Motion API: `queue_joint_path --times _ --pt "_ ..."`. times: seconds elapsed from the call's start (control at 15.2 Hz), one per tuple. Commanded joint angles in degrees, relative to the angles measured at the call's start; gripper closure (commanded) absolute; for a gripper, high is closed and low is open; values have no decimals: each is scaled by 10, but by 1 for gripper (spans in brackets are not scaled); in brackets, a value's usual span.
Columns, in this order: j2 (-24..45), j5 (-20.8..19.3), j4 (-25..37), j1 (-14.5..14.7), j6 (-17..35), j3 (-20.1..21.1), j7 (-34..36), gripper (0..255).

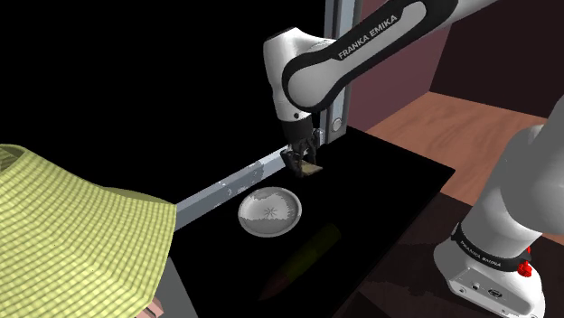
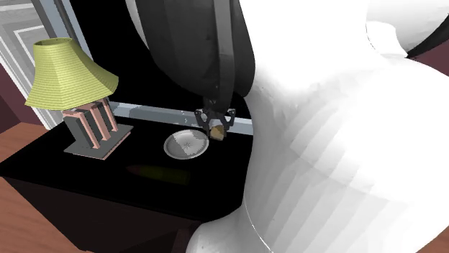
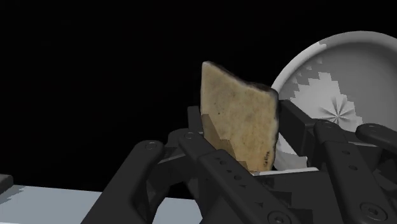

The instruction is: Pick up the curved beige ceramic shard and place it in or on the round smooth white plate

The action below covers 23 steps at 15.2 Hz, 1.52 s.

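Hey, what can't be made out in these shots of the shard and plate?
Wrist view: plate cut by the edge, partly behind shard and fingers.
Second exterior view: arm hides the table's right part.
Shoulder view: lampshade covers the table's left end.

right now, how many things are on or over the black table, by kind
round smooth pale grey plate: 1
curved beige shard, clasped in the black tool: 1
table lamp with a yellow-green shade: 1
dim long green-and-reddish thing: 1
total: 4
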Motion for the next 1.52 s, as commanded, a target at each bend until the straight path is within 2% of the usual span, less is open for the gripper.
queue_joint_path --times 0.0,0.53,1.45 --pt "25 0 27 13 -3 16 30 255" --pt "130 -20 152 65 -28 65 144 255" --pt "189 -45 112 71 68 60 159 255"
